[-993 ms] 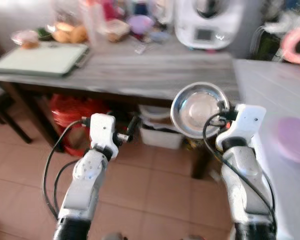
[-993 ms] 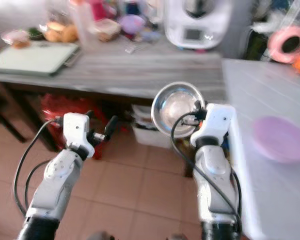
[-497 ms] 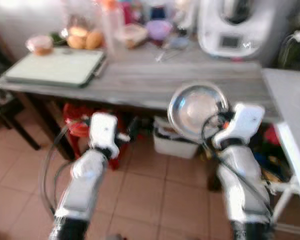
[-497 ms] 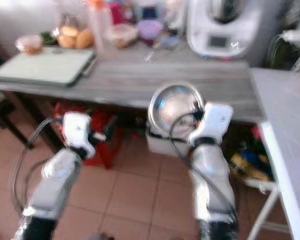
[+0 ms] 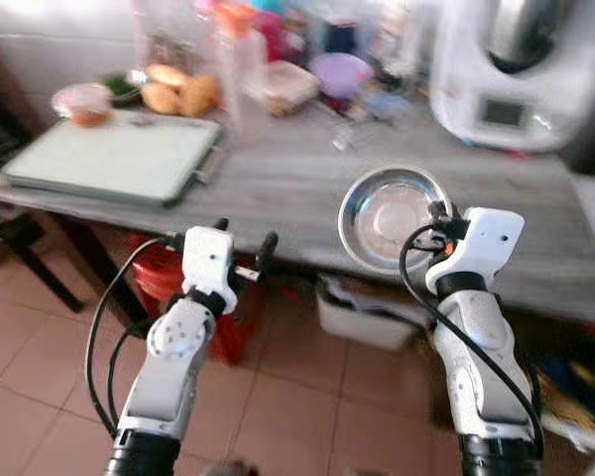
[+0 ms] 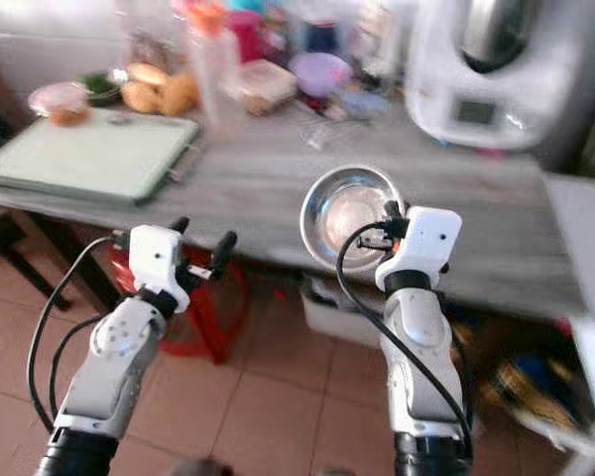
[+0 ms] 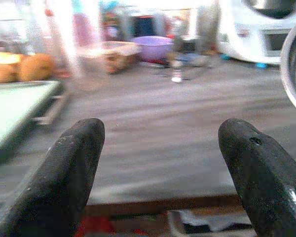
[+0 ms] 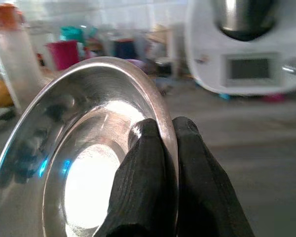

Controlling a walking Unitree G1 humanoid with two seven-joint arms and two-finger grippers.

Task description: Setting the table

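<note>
A shiny steel bowl [image 5: 389, 218] hangs tilted in the air in front of the grey wooden table [image 5: 278, 183], its hollow facing me. My right gripper [image 5: 437, 220] is shut on its rim; in the right wrist view the two fingers [image 8: 153, 168] pinch the bowl's [image 8: 79, 163] edge. My left gripper [image 5: 243, 238] is held up at the same height to the left, open, with nothing between its fingers [image 7: 71, 168].
On the table lie a pale green cutting board [image 5: 109, 159], bread rolls [image 5: 174, 91], a clear bottle with an orange cap [image 5: 236, 59], a purple bowl [image 5: 342, 71] and a white kitchen machine [image 5: 516, 64]. A red stool [image 5: 178, 288] and a white bin [image 5: 367, 307] stand beneath.
The camera has swung left and drawn closer to the grey table; the purple plate at the right has left the view. Both arms keep their pose, bowl still held.
</note>
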